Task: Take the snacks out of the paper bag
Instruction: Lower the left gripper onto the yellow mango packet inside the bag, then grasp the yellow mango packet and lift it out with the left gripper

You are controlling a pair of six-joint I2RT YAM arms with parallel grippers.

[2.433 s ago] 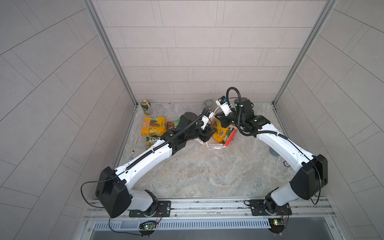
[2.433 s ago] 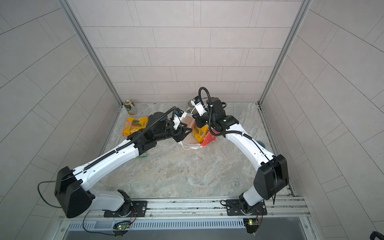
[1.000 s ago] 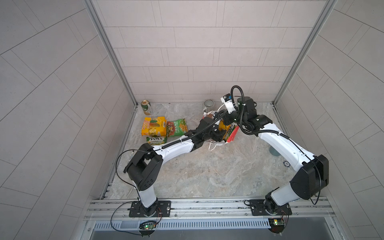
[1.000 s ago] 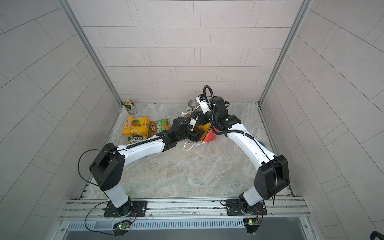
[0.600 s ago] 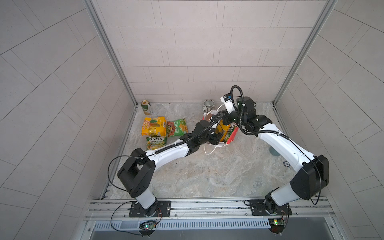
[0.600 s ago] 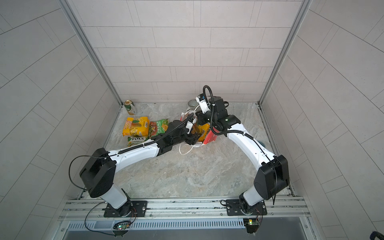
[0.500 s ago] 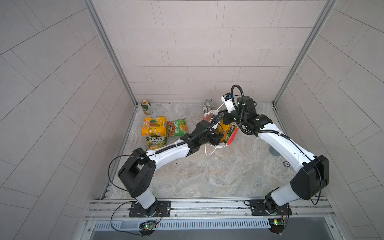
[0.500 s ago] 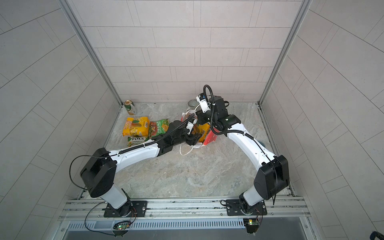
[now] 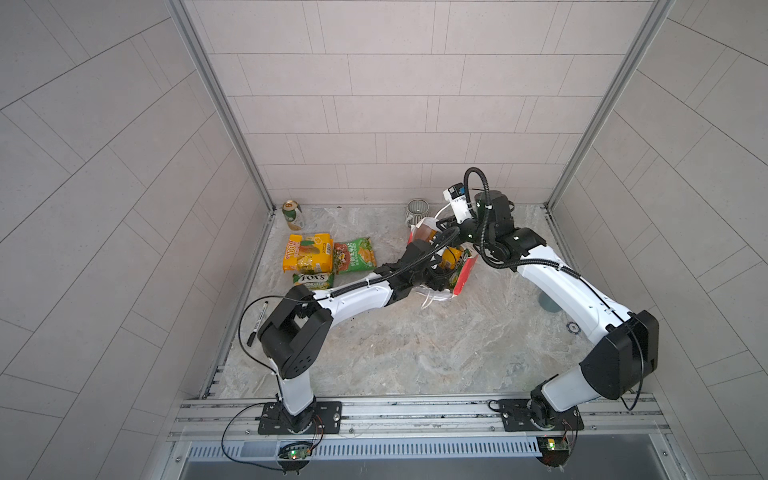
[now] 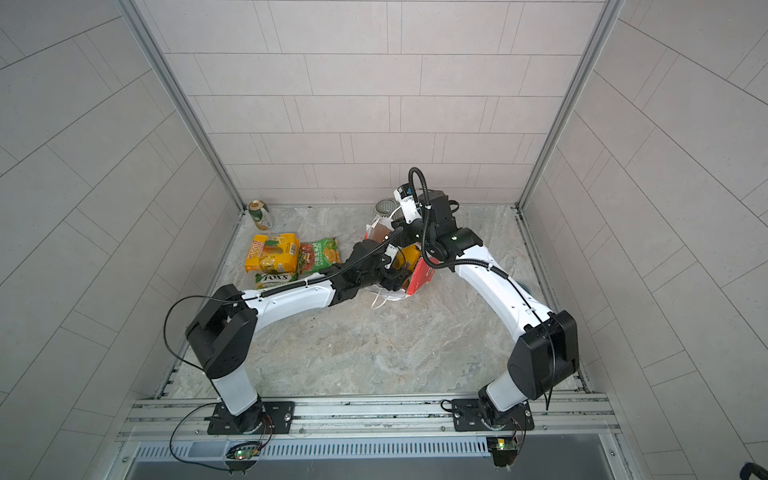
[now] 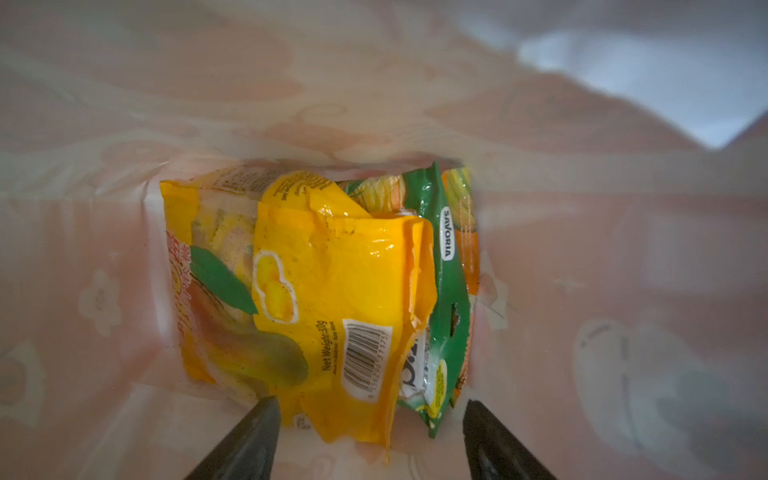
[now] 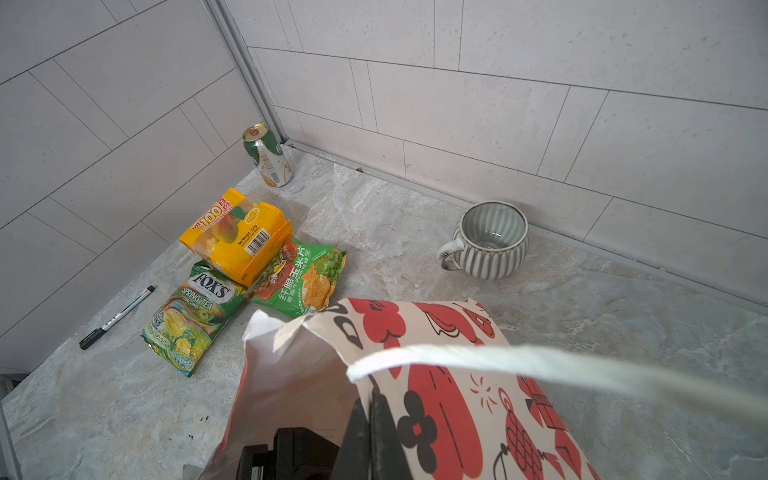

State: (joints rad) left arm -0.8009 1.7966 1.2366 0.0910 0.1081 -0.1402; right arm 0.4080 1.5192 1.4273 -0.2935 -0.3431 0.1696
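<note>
Marbled grey tabletop (image 9: 415, 353), tiled walls (image 9: 395, 104)

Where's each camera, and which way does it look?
Top views: high over the front rail, looking down on the grey stone table; left arm and right arm show.
Left wrist: inside the white-and-red paper bag, facing a glossy yellow-orange packet and green packet; left gripper shows, open.
Right wrist: over the bag's rim, facing the back wall, ribbed grey mug and green-gold can; right gripper pinches the paper.
Shared: top views and right wrist both show the green-yellow FOX'S packet.
</note>
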